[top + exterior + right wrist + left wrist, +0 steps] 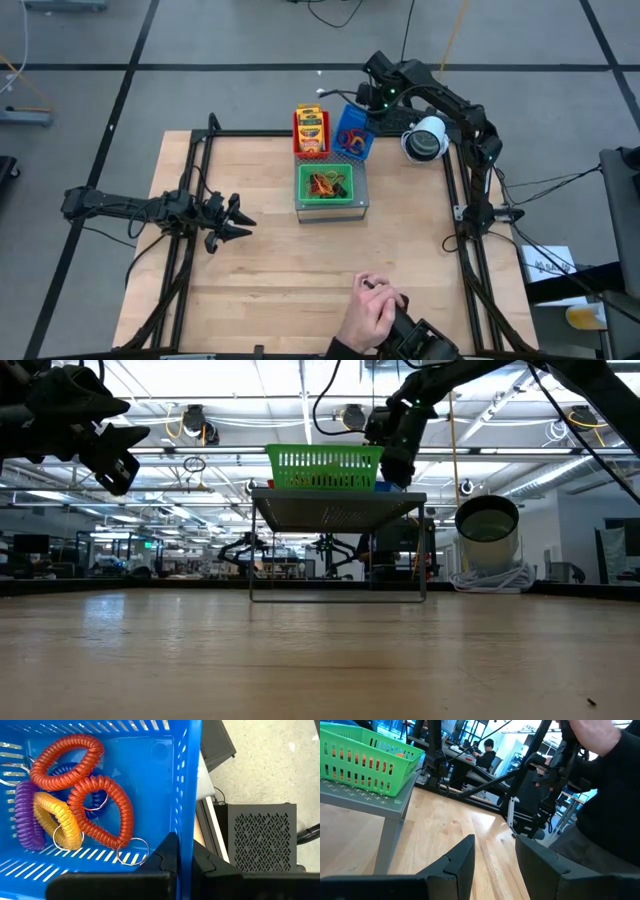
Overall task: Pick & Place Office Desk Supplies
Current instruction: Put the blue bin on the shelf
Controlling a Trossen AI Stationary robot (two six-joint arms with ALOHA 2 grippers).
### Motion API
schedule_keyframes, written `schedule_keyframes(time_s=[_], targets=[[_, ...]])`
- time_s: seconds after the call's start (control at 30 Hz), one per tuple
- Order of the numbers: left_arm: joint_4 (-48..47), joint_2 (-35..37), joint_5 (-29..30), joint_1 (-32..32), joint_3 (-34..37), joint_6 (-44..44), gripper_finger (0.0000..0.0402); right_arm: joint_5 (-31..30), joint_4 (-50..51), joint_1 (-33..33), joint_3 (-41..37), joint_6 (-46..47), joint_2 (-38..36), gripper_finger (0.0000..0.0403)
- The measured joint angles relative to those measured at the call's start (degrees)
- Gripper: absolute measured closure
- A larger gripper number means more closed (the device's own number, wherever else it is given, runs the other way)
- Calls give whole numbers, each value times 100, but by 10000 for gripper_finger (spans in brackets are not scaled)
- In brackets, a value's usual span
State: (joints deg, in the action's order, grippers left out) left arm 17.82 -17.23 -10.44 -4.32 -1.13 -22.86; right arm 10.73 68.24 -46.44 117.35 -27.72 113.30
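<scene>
A blue mesh tray point(100, 855) holds coiled bands in red point(102, 810), yellow and purple, with metal rings. In the high view this blue tray point(352, 132) sits slightly askew beside a red tray point(311, 131) of yellow-and-green packets. A green tray point(328, 183) with orange bands stands on the grey perforated box point(332, 208). My right gripper point(185, 851) is shut at the blue tray's far right side point(364, 108). My left gripper point(240, 218) waits open and level at the table's left, holding nothing point(495, 845). My right gripper pinches the blue tray's side wall point(186, 820) between its two fingers, one finger point(167, 852) inside the tray and one outside. The fingers slant down from above at the far right. Whether the tray's bottom rests on anything I cannot tell.
A person's hand point(368, 308) holding a dark device reaches in over the table's near edge. A white round fixture point(425, 138) stands to the right of the blue tray. Bare wood lies between my left gripper and the grey box point(338, 510).
</scene>
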Motion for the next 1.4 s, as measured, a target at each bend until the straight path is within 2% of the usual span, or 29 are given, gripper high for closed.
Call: schedule_keyframes(time_s=[0.9, 1.4], targets=[[0, 1, 0, -1, 0, 3, 252, 6, -148, 295, -15, -143, 0, 402], [0, 1, 0, -1, 0, 9, 252, 1, -144, 307, -15, -147, 2, 372]])
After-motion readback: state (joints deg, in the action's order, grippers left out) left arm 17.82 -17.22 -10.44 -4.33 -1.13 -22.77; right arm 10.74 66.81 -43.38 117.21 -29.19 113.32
